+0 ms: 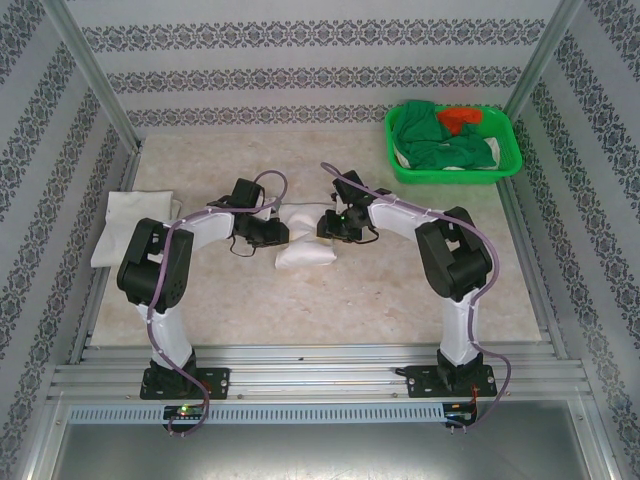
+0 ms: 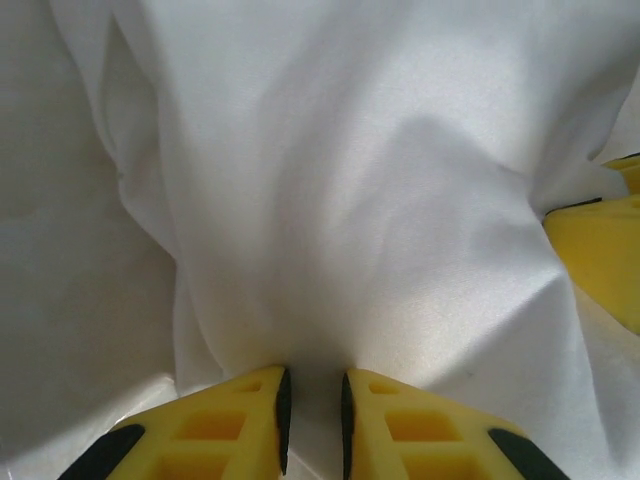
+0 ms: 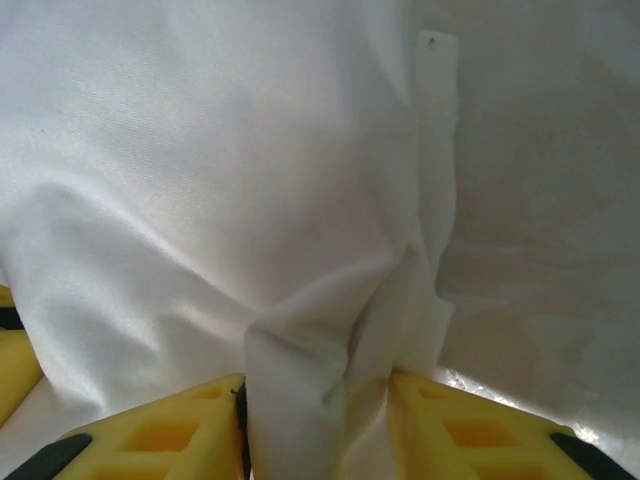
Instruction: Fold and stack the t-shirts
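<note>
Green basket (image 1: 512,160) sat at the far right corner of the desk (image 1: 380,300). Inside it was mostly crumpled green cloth (image 1: 445,148), with an orange-red piece (image 1: 460,119) on top toward the far side. Some white fabric (image 1: 480,170) showed under the green along the near wall. Couldn't tell what kind of garments these were.

A white t-shirt (image 1: 305,248) lay bunched into a compact bundle around the desk centre, well apart from the basket. Both arms reached in over it from either side.

Left hand (image 2: 313,385) was pressed nearly together on the white t-shirt. Only a thin layer of cloth sat between its yellow fingers (image 2: 235,425), and the fabric pulled taut away from the grip. Right hand (image 3: 315,390) was part open around a thicker gathered fold of the same shirt, with cloth bulging up between the fingers. Each wrist view caught a bit of the other hand's yellow finger at its edge, so the two hands were near each other.

A second folded t-shirt (image 1: 122,228) lay flat at the left edge of the desk, untouched by either arm.
</note>
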### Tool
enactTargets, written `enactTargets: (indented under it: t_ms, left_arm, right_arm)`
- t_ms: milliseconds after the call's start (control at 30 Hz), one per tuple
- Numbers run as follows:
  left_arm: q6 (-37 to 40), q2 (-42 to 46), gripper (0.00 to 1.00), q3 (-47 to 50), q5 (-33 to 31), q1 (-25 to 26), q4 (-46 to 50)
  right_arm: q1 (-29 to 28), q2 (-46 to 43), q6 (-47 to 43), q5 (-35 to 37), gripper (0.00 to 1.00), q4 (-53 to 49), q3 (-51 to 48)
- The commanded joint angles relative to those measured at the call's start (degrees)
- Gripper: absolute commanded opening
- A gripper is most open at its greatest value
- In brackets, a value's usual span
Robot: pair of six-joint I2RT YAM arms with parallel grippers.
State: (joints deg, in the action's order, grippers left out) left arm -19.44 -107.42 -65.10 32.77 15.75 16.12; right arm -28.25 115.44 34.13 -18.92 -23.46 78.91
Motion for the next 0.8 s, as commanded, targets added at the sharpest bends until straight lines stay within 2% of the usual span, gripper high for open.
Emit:
enactTargets:
  t_ms: [0, 100, 233, 433, 533, 767]
  left_arm:
    - [1.17, -1.14, 0.23, 0.29, -1.78, -0.1, 0.12]
    - [1.17, -0.96, 0.24, 0.02, -1.88, -0.17, 0.49]
    - [0.28, -0.93, 0.24, 0.54, -1.36, -0.19, -0.21]
    - [-0.6, -1.23, 0.25, 0.5, -0.86, -0.33, -0.92]
    - [-1.15, -1.37, 0.26, 0.49, -0.79, -0.54, -1.29]
    - [-3.39, -1.39, 0.27, 1.52, 0.01, -1.49, -3.4]
  right_arm:
    - [0.48, -4.34, -1.43, 1.42, 0.45, -1.53, -0.66]
    - [0.16, -10.05, -3.86, 4.6, 0.53, -1.0, -3.07]
    - [-1.76, -12.57, -9.47, 4.5, 0.55, -1.7, -2.93]
    - [-6.7, -6.58, -13.1, 1.78, 0.48, -3.96, 1.93]
    - [-7.92, -2.04, -11.81, 0.92, 0.43, -5.22, 3.17]
    - [-8.4, 5.01, -12.09, -1.46, 0.43, -6.63, 0.41]
